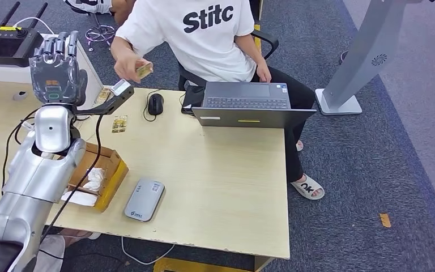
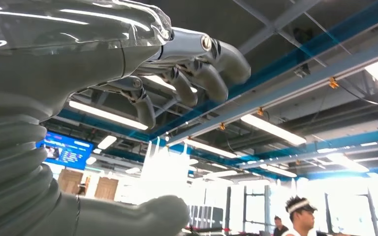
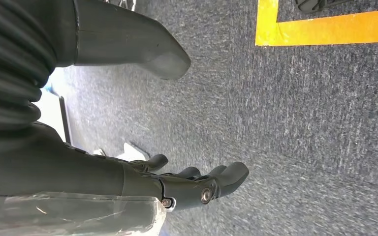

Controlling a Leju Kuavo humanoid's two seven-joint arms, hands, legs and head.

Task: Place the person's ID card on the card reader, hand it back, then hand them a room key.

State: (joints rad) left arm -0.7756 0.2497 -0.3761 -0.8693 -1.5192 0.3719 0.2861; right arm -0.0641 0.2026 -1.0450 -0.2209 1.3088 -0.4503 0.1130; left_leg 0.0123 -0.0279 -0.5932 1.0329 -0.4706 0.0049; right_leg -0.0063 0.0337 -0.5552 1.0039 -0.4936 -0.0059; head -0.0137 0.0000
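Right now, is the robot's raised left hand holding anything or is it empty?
Empty. The left hand is raised with fingers apart and nothing between them, and the small tan card is in the seated person's hand.

left arm (image 1: 37, 170): silver jointed shells, black cable alongside
left hand (image 1: 56, 68): dark grey fingers, orange-marked back
wrist cover (image 2: 10, 162): grey, ribbed
right hand (image 3: 187, 184): dark fingers, round silver screws

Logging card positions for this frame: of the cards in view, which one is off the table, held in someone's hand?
The yellowish card in the seated person's hand, held above the desk's far edge. The other card lies flat on the tabletop.
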